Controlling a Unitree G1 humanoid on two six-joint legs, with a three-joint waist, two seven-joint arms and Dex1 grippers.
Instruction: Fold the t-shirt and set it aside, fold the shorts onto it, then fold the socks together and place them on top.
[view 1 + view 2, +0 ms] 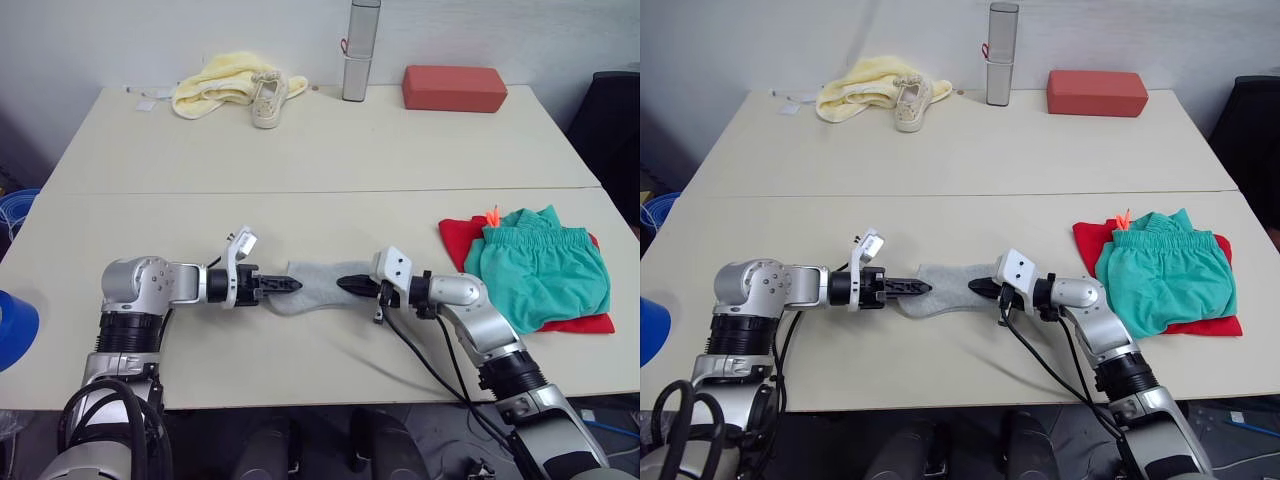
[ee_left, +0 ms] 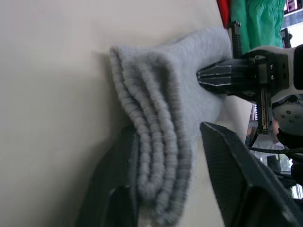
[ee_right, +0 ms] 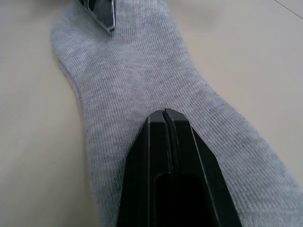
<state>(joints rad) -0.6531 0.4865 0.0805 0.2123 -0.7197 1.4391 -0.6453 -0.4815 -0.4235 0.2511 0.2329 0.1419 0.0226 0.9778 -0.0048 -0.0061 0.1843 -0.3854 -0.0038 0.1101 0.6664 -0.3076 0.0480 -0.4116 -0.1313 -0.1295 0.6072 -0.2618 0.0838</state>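
- Two cream tables [image 1: 330,150] butted together, pale wall behind; seam runs across the middle.
- Far table: pale yellow cloth [image 1: 213,85] with a beige sneaker [image 1: 267,99] lying against it, a tall grey cylinder [image 1: 360,50] standing upright, a red-brown block [image 1: 454,88] further right.
- Near table, right side: the t-shirt [image 1: 458,240], red, folded flat; the shorts [image 1: 540,265], teal, folded and lying on top of it, orange drawstring tip showing at the upper edge.
- Near table, centre: the socks [image 1: 318,282], light grey, lying flat and stacked one on the other, between the two arms and well apart from the folded pile.
- Left gripper [image 1: 284,284] at the socks' left end. In the left wrist view its fingers [image 2: 236,189] stand narrowly parted with the ribbed cuff edges of the socks between them; the layered cuffs show as several stacked ridges.
- Right gripper [image 1: 352,284] at the socks' right end. In the right wrist view its two fingers [image 3: 170,161] are pressed together, tips resting on top of the grey knit; whether any fabric is pinched, cannot tell.
- Both arms lie low over the table, pointing toward each other.
- Blue object [image 1: 15,328] at the left edge, partly cut off.
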